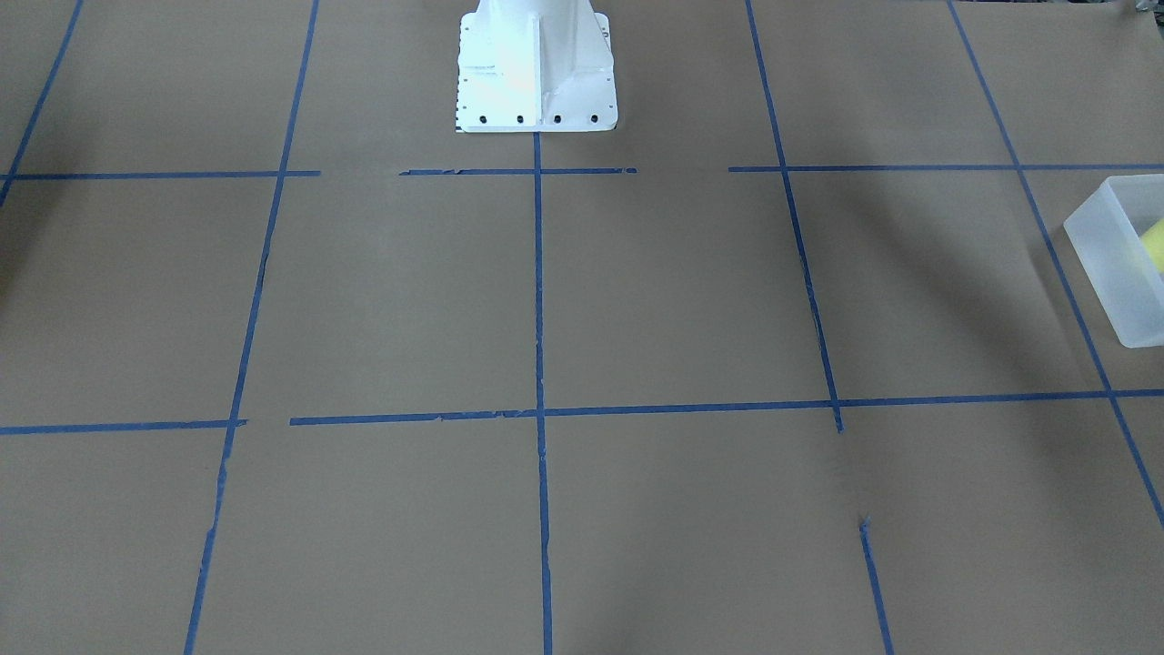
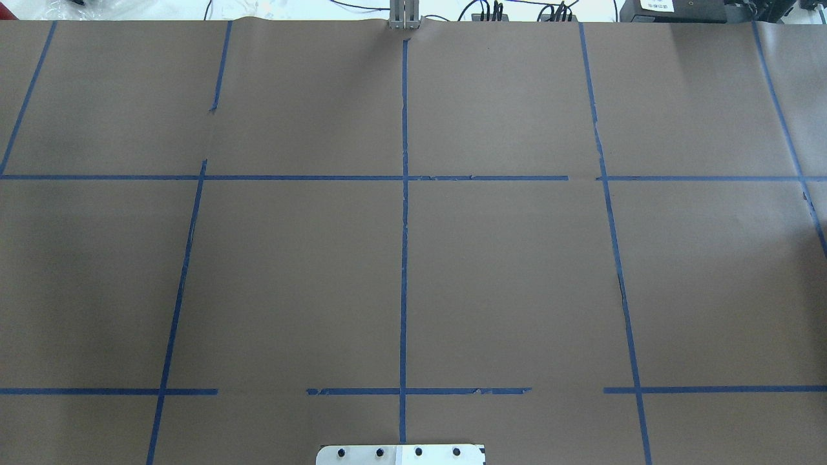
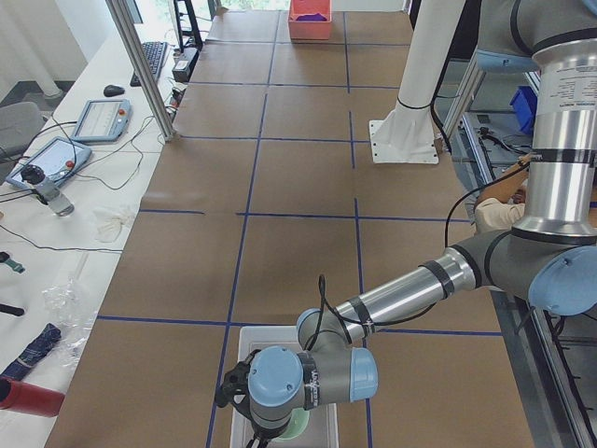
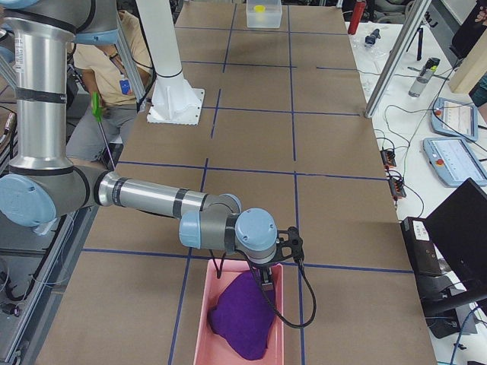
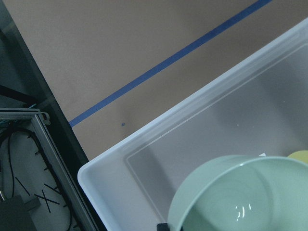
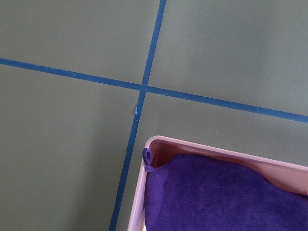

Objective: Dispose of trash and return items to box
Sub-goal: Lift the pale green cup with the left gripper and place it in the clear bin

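The translucent box (image 5: 144,159) lies under my left wrist; its corner also shows at the right edge of the front view (image 1: 1105,264). The mint-green bowl (image 5: 240,199) fills the wrist view close to the camera, over the box's inside. The yellow cup (image 5: 299,155) peeks out behind it and shows inside the box in the front view (image 1: 1155,244). My left gripper (image 3: 266,427) hangs over the box and holds the bowl (image 3: 297,426). My right gripper (image 4: 266,283) hovers over the pink bin (image 4: 204,334); I cannot tell its state.
The pink bin holds a crumpled purple cloth (image 4: 242,319), also in the right wrist view (image 6: 216,197). The white robot base (image 1: 536,73) stands at the table's robot side. Brown paper with blue tape lines (image 2: 404,258) covers the table. Aluminium frame and cables (image 5: 33,159) run past the table edge.
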You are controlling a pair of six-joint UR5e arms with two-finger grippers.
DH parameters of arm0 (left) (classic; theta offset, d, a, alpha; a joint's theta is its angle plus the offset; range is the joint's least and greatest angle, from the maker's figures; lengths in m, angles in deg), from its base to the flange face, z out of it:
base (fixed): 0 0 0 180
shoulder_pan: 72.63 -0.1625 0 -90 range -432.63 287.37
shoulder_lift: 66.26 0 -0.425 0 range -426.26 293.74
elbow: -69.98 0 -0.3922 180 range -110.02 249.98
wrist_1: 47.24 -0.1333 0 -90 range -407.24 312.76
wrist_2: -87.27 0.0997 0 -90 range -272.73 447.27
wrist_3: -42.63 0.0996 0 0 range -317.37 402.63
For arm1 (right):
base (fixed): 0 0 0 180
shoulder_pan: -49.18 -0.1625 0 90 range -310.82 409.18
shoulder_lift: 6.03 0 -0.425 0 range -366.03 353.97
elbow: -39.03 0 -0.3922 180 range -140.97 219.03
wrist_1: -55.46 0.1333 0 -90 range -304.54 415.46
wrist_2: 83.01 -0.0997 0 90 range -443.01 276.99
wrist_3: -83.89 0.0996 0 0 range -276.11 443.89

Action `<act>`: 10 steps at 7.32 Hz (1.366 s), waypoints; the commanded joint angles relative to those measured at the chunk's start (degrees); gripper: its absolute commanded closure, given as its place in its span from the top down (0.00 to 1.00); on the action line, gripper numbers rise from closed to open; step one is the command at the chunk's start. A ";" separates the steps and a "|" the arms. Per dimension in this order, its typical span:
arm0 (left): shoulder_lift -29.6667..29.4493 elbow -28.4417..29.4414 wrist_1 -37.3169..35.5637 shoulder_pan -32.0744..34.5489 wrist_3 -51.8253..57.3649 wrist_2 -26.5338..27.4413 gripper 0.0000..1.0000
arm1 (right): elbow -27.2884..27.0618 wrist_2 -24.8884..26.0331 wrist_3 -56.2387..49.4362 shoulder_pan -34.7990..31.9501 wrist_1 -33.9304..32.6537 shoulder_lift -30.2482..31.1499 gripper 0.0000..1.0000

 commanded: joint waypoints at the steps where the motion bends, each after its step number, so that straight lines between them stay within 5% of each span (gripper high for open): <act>1: 0.27 2.26 0.31 0.28 -0.77 -1.50 0.08 | 0.20 0.09 -0.06 0.25 -0.08 0.04 1.00; 2: 0.53 2.70 0.31 0.28 -1.12 -2.47 0.99 | 0.20 0.00 0.20 0.52 -0.08 0.04 1.00; 4: 3.23 -1.92 1.36 0.28 -10.99 -4.92 1.00 | -0.32 0.09 1.69 1.04 0.01 -0.22 1.00; 6: 5.18 -16.05 0.32 0.02 -28.92 -5.82 1.00 | -3.56 -0.17 6.07 1.75 -0.17 -0.22 1.00; 8: 4.58 -25.45 -12.43 -2.34 -31.52 -11.51 1.00 | -4.11 -0.52 10.89 3.40 -0.26 -1.35 1.00; 10: 4.75 -38.46 -25.48 -8.48 -34.51 -11.36 1.00 | -4.02 -1.58 16.53 4.82 -0.43 -3.46 1.00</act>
